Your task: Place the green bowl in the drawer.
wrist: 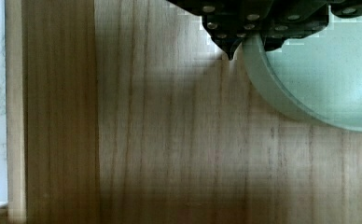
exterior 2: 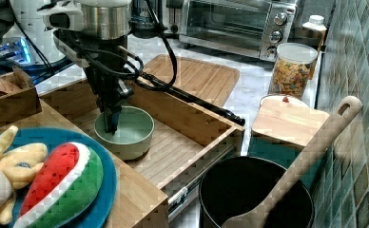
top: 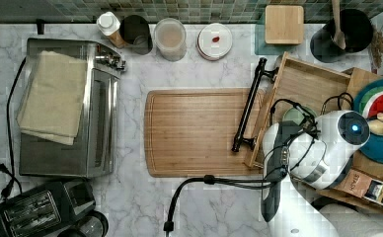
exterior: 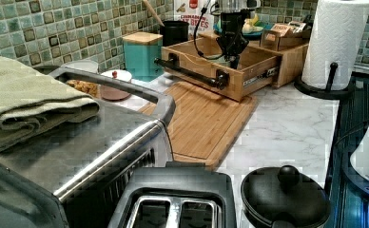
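Observation:
The pale green bowl (exterior 2: 131, 132) rests on the floor of the open light-wood drawer (exterior 2: 175, 151), toward the right view's left. From above, my gripper (exterior 2: 110, 124) comes straight down onto the bowl's near rim. In the wrist view the gripper (wrist: 251, 46) straddles that rim of the bowl (wrist: 328, 74), one finger outside and one inside, shut on it. The top view has the bowl (top: 292, 114) peeking out beside the arm, inside the drawer (top: 303, 81). The drawer's black bar handle (top: 248, 106) faces the cutting board.
A bamboo cutting board (top: 194, 131) lies in front of the drawer. A teal plate with a watermelon slice (exterior 2: 54, 190) sits on the cabinet top beside it. A black pot with a wooden spoon (exterior 2: 254, 194), a white lid (top: 214, 40) and a toaster oven (top: 66, 106) stand around.

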Robot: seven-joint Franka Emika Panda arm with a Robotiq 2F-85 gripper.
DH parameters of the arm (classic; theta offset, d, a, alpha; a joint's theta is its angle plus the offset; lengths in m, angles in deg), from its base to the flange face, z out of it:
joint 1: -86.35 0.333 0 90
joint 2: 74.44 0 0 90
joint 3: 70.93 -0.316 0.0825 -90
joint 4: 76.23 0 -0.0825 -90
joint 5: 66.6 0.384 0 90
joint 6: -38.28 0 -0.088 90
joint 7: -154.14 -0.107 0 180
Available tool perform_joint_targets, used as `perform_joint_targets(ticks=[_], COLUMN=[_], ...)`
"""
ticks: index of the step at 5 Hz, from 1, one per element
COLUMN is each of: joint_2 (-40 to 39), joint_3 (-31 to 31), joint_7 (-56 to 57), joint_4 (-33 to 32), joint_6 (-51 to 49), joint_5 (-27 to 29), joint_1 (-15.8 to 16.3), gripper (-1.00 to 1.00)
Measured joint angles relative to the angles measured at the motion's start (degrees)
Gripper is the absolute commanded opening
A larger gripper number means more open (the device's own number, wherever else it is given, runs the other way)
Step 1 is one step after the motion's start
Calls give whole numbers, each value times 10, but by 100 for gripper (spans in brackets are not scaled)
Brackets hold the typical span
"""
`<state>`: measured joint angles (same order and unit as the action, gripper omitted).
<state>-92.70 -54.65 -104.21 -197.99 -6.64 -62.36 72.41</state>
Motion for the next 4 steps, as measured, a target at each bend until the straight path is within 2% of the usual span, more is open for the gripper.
perform_joint_targets(ticks=[4], joint_2=[-11], joint_3=[2], joint_7=[-14], joint_4=[3], joint_6=[-14], joint_5=[1], joint_1=[0], gripper=[100])
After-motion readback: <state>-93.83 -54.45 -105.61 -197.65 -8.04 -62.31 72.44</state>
